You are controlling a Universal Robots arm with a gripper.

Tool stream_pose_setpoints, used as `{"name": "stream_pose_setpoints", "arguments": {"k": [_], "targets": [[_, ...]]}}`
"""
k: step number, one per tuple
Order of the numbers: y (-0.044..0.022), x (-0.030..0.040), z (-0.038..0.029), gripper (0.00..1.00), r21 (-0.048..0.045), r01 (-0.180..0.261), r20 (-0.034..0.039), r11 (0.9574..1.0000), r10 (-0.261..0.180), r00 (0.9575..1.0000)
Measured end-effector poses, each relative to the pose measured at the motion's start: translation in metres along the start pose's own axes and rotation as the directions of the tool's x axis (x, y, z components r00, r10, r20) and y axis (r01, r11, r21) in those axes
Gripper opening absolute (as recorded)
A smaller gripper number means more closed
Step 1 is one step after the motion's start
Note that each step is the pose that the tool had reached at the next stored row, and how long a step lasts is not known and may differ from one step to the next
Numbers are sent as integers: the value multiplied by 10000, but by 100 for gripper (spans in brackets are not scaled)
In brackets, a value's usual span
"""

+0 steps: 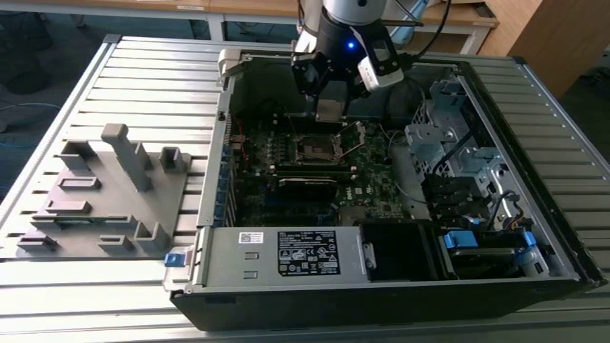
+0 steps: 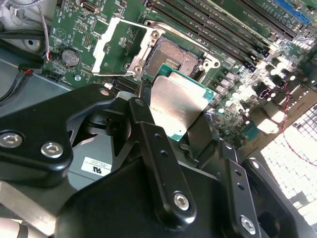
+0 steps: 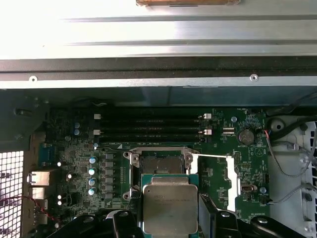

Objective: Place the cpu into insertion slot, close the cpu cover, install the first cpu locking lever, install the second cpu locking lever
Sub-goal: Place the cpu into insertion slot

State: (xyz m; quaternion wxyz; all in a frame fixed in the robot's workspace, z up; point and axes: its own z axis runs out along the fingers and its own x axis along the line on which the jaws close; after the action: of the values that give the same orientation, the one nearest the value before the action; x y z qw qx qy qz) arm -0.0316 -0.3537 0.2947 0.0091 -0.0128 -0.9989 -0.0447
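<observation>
The slot [image 1: 315, 148] lies open. Just above it the tool [image 1: 329, 107] is clamped on the cpu [image 2: 181, 106] by its edges, with the cover [image 2: 147, 49] raised beside. The cpu is likely light and stiff with fragile contacts, so edges only.

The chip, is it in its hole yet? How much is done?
Not yet; nothing looks finished. The gripper holds the cpu close to the insertion slot, which is empty. The cpu cover stands open, so seating, closing and both levers are left.
</observation>
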Motion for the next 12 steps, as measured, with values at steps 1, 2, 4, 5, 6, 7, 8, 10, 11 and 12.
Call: {"name": "stream_pose_setpoints", "arguments": {"k": [1,2,4,5,6,7,8,10,11,12], "targets": [[0,0,2,54,1,0,0,10000,0,10000],[-1,0,3,54,2,0,-1,10000,0,10000],[0,0,5,54,1,0,-1,10000,0,10000],[-1,0,5,54,1,0,0,10000,0,10000],[-1,0,5,54,2,0,-1,10000,0,10000],[-1,0,7,54,0,0,0,10000,0,10000],[-1,0,11,54,-2,0,1,10000,0,10000],[-1,0,15,54,1,0,-1,10000,0,10000],[-2,0,17,54,2,0,-1,10000,0,10000],[-2,0,17,54,2,0,-1,10000,0,10000]]}}
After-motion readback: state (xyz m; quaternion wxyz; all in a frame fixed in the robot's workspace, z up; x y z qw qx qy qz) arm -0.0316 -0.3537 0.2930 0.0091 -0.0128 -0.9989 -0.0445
